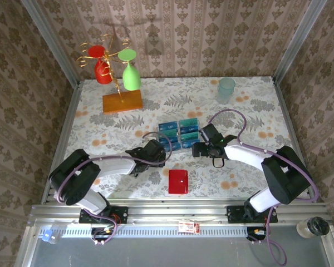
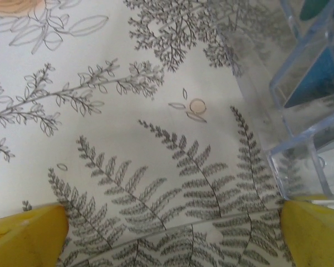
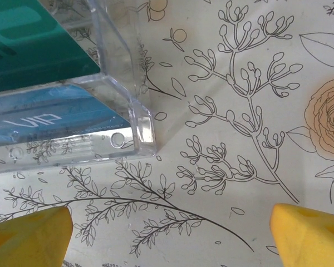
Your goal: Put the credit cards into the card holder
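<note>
Tabletop [image 1: 256,111] rack [image 3: 139,128] half-hides credit cards [image 3: 39,44]; left end effector [image 2: 171,233], right end effector [image 3: 172,233] released.

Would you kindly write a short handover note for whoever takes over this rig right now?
Left claw: open, empty, low at the clear rack, on its left side.
Right claw: open, empty, at the rack's right corner.
Credit cards: standing in the rack.
Card holder: near the front edge, between the arms, apparently closed.
Done: nothing yet.
Left: pull each card, load the holder.
</note>
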`<state>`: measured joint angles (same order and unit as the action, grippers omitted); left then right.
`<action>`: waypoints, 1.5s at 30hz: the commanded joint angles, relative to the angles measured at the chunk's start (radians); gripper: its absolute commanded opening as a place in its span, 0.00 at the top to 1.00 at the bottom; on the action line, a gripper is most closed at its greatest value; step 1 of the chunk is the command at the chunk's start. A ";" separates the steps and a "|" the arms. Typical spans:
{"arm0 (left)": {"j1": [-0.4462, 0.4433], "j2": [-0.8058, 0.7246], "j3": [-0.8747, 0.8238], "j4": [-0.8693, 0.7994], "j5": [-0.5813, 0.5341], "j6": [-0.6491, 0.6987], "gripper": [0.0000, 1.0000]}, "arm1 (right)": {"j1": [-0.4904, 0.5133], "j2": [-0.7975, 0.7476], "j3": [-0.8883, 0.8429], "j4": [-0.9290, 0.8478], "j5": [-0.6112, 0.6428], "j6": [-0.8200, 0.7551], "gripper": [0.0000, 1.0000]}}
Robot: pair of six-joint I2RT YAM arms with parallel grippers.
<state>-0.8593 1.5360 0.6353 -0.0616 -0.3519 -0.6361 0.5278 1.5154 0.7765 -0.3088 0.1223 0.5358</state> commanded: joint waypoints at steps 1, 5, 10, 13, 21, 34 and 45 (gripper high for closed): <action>0.043 0.047 0.021 0.033 -0.019 0.003 0.00 | -0.008 0.029 -0.004 0.018 -0.019 0.015 0.08; 0.073 0.078 0.047 0.042 -0.008 0.029 0.00 | -0.018 0.058 0.012 0.026 -0.030 0.017 0.08; 0.095 0.107 0.084 0.050 0.005 0.053 0.00 | -0.035 0.107 0.052 0.024 -0.033 0.011 0.08; 0.109 0.126 0.114 0.045 0.020 0.064 0.00 | -0.042 0.134 0.085 0.014 -0.047 -0.003 0.08; 0.107 -0.040 0.072 -0.053 0.036 0.015 0.00 | -0.041 -0.014 0.029 -0.014 -0.123 0.006 0.08; 0.097 -0.448 0.197 -0.573 0.175 -0.477 0.00 | 0.083 -0.351 -0.190 -0.029 -0.327 0.347 0.22; -0.060 -0.401 0.676 -1.155 0.112 -0.942 0.00 | 0.354 -0.425 -0.315 0.055 -0.283 0.687 0.55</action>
<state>-0.8902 1.0840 1.2102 -0.9558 -0.2298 -1.3972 0.8307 1.0904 0.4744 -0.2863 -0.1875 1.0866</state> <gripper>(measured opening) 0.999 0.457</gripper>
